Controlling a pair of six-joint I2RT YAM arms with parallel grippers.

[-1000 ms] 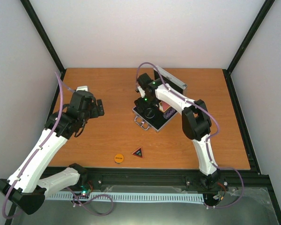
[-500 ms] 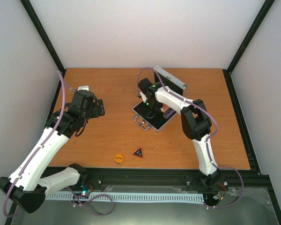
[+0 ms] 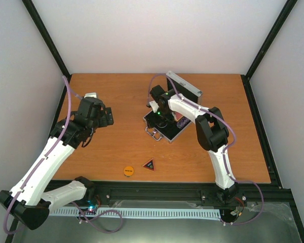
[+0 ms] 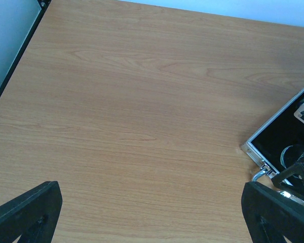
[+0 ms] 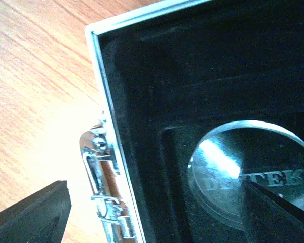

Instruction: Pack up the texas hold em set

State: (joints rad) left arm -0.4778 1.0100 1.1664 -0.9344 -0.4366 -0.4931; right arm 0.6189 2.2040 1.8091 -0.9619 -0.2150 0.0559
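The silver case (image 3: 168, 132) lies open at the table's middle, its lid (image 3: 185, 85) standing up behind. My right gripper (image 3: 159, 115) hangs open low over the case's left part. In the right wrist view the right gripper (image 5: 154, 217) straddles the silver rim (image 5: 104, 96) and the metal handle (image 5: 93, 167). One of its fingers (image 5: 278, 212) is over the clear disc (image 5: 243, 172) lying in the black lining. The orange disc (image 3: 128, 170) and the black-red triangle (image 3: 149, 164) lie near the front edge. My left gripper (image 3: 107, 116) is open over bare wood, left of the case (image 4: 281, 136).
Something pinkish (image 3: 183, 122) lies in the case's right part. The wooden table (image 3: 116, 96) ends at black frame rails on the left and right. White walls close the cell on three sides.
The right gripper has shifted slightly over the case and now covers the clear disc in the top view. The left gripper has stayed in place.
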